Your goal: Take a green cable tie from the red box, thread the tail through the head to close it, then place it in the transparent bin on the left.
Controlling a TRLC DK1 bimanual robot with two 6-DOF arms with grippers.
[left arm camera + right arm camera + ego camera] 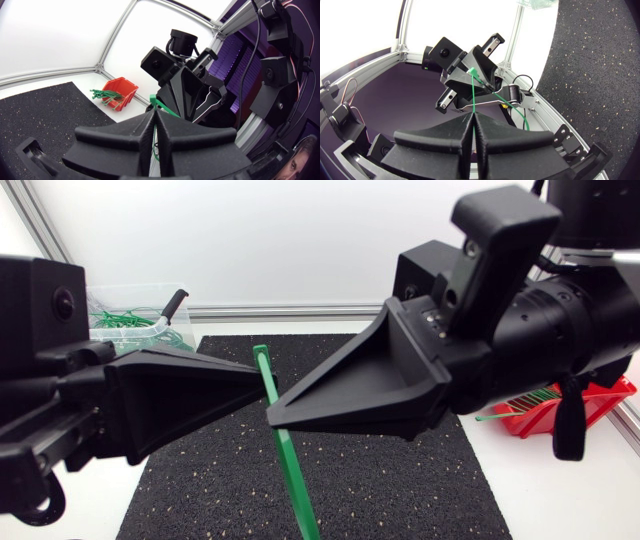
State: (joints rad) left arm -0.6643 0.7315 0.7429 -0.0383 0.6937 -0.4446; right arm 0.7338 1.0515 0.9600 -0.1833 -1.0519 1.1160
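Across the lower centre of the head view lies a black speckled mat (pixel 400 480) on a white table (pixel 560 490). Above the mat, the left gripper (pixel 258 385) enters from the left edge and the right gripper (pixel 275 415) from the right edge. Their tips meet near mid-frame, the right tip just below the left. Each gripper has its fingers pressed together, grasping the green cable tie (pixel 290 460). In the left wrist view the tie shows in the seam between that gripper's fingers (pixel 125 135). In the right wrist view it rises from between that gripper's fingers (pixel 440 137) to the left gripper ahead. At upper left of the head view stands the clear bin (pixel 105 298), holding a heap of green ties (pixel 125 318). At the right edge, mid-height, sits the red box (pixel 590 402), partly hidden by the right arm, with green strips (pixel 515 402) projecting from it. The held cable tie is bent into a loop, seen edge-on in the head view. It slants from just above the left gripper's tip down to the lower edge of the frame, over the mat.
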